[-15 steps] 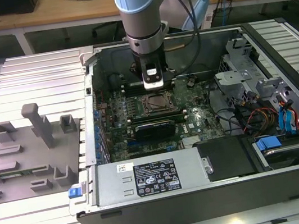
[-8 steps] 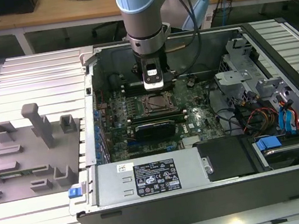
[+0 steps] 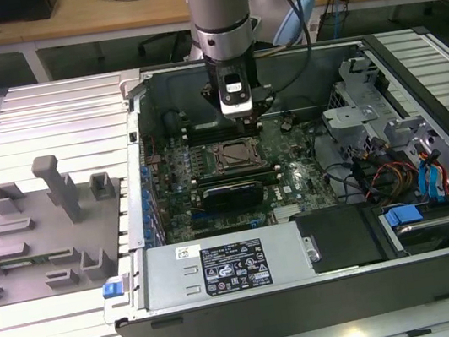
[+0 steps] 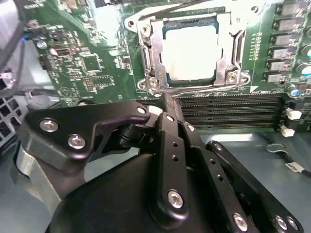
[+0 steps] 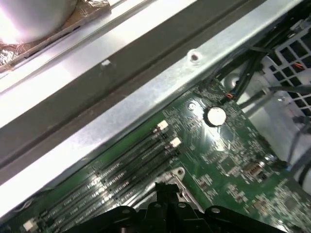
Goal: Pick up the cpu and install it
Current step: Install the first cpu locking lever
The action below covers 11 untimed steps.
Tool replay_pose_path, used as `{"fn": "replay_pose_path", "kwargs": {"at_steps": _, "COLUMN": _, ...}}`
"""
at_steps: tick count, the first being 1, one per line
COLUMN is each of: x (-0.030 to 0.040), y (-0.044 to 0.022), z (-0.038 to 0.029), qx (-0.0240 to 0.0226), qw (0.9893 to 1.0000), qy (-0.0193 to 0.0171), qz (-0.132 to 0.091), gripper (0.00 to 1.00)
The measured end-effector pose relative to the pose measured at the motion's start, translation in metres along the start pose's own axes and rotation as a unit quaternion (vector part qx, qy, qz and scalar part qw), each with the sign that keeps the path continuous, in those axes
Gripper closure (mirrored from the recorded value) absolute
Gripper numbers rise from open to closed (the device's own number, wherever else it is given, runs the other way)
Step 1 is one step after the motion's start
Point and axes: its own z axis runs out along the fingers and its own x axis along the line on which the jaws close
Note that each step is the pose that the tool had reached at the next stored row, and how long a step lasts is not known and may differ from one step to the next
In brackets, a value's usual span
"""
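Observation:
The cpu (image 4: 189,48), a silvery square plate, lies inside the motherboard socket (image 3: 235,156) under its metal retention frame (image 4: 228,43). My gripper (image 3: 239,119) hangs from the arm inside the open computer case, just beyond the socket's far edge in the exterior view. In the second wrist view the gripper (image 4: 166,99) has its black fingers drawn together. Their tip sits at the socket frame's edge beside the thin lever wire, with nothing seen between them. The first wrist view shows the gripper (image 5: 165,188) tip above the memory slots (image 5: 121,179).
A grey fixture plate with blocks (image 3: 46,231) lies on the slatted table at the exterior view's left. Inside the case are a black expansion card (image 3: 233,194), the power supply (image 3: 223,267), and drive bays with cables (image 3: 403,166). The case wall (image 5: 146,102) runs close behind the gripper.

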Motion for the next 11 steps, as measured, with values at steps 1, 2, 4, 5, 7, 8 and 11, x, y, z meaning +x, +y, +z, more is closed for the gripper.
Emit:
{"fn": "replay_pose_path", "kwargs": {"at_steps": 1, "x": -0.0001, "y": 0.0002, "z": -0.0014, "qx": 0.0038, "qw": 1.0, "qy": -0.003, "qz": -0.001, "gripper": 0.89}}
{"fn": "replay_pose_path", "kwargs": {"at_steps": 2, "x": -0.0003, "y": 0.0002, "z": -0.0021, "qx": 0.0077, "qw": 1.0, "qy": -0.0057, "qz": -0.001, "gripper": 0.89}}
{"fn": "replay_pose_path", "kwargs": {"at_steps": 4, "x": -0.0002, "y": -0.0007, "z": -0.0023, "qx": 0.0096, "qw": 0.9999, "qy": -0.0071, "qz": -0.002, "gripper": 0.89}}
{"fn": "replay_pose_path", "kwargs": {"at_steps": 5, "x": 0.0004, "y": -0.0017, "z": -0.0024, "qx": 0.0103, "qw": 0.9999, "qy": -0.0077, "qz": -0.002, "gripper": 0.89}}
{"fn": "replay_pose_path", "kwargs": {"at_steps": 7, "x": 0.0025, "y": -0.0043, "z": -0.003, "qx": 0.0112, "qw": 0.9999, "qy": -0.0084, "qz": -0.002, "gripper": 0.89}}
{"fn": "replay_pose_path", "kwargs": {"at_steps": 8, "x": 0.0037, "y": -0.0057, "z": -0.0033, "qx": 0.0117, "qw": 0.9999, "qy": -0.0087, "qz": -0.002, "gripper": 0.89}}
{"fn": "replay_pose_path", "kwargs": {"at_steps": 11, "x": 0.0073, "y": -0.0114, "z": -0.0043, "qx": 0.0138, "qw": 0.9998, "qy": -0.0103, "qz": -0.003, "gripper": 0.89}}
